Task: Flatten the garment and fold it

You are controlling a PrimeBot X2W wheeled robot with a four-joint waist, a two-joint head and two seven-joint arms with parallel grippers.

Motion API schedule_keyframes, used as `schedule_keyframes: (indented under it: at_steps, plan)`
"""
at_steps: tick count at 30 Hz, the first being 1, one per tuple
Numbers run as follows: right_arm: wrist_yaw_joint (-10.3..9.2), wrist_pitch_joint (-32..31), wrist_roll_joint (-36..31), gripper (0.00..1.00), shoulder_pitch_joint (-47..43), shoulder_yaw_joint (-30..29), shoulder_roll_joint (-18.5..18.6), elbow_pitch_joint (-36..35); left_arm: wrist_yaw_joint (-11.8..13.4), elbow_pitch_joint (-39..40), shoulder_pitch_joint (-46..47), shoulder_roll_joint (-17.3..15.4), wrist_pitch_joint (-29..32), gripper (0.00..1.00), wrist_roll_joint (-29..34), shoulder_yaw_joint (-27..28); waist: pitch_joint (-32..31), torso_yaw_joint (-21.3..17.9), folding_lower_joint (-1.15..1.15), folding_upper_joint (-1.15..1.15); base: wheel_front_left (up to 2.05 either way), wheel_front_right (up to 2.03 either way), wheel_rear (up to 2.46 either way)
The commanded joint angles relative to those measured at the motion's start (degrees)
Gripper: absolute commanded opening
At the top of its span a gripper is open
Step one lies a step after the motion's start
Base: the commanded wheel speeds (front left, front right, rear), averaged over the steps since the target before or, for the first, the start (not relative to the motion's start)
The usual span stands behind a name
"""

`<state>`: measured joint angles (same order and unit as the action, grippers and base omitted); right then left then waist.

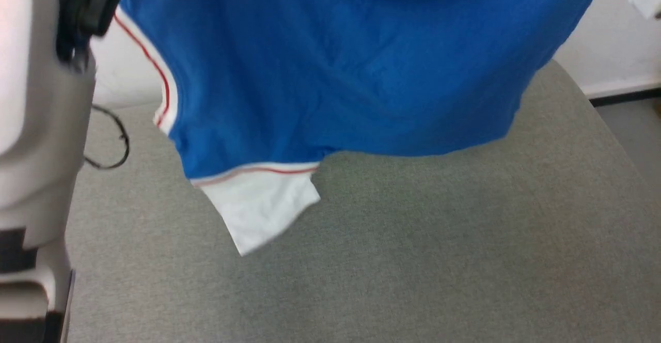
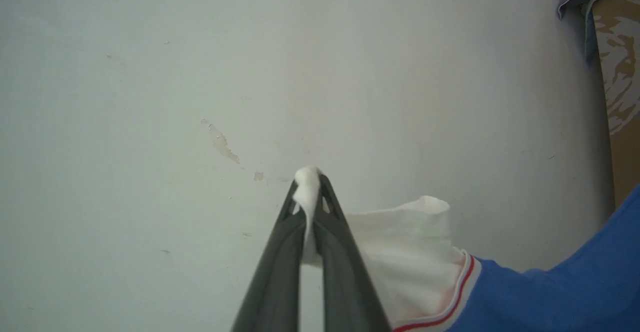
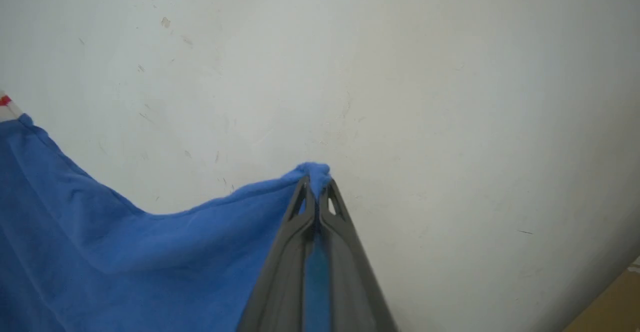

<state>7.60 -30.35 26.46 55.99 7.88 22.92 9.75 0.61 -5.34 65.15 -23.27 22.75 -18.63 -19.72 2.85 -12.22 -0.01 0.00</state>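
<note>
Blue shirt hangs spread in the air above the grey table. Left gripper jaws clamp the tip of a white sleeve; right gripper jaws clamp a blue edge (both bites thin, at the very fingertips). Risks: cloth slips free under a tug, or the loose sleeve tucks under on lowering.

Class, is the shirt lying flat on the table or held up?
Held up: left gripper and right gripper pinch the shirt, hanging over the table.
</note>
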Motion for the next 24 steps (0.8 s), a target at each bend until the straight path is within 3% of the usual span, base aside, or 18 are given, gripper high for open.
schedule_keyframes:
  at_steps: [1, 9, 17, 24]
  plan:
    - [-0.11, -0.7, 0.5, 0.0, 1.2, 0.3, -0.8, 0.6, 0.6, -0.9, 1.6, 0.5, 1.1, 0.0, -0.3, 0.1, 2.3, -0.7, 0.01, 0.0, 0.0, 0.0, 0.0]
    - [-0.11, 0.0, -1.2, 0.0, 11.6, 0.3, -1.9, 9.0, 3.0, -8.2, 15.9, 0.8, 4.4, 0.0, 6.6, -2.3, 13.6, -2.5, 0.01, 0.0, 0.0, 0.0, 0.0]
    - [-0.11, 12.9, -5.3, 0.0, 24.1, -0.5, -6.4, 23.1, 5.5, -16.4, 29.2, 0.3, -9.2, 0.0, 14.7, -3.9, 19.5, -5.1, 0.01, 0.0, 0.0, 0.0, 0.0]
    - [-0.11, 21.2, -6.6, 0.0, 31.8, 2.7, -4.1, 29.1, 6.1, -20.7, 38.6, 1.7, -17.8, 0.0, 18.7, -6.3, 26.4, -3.2, 0.01, 0.0, 0.0, 0.0, 0.0]
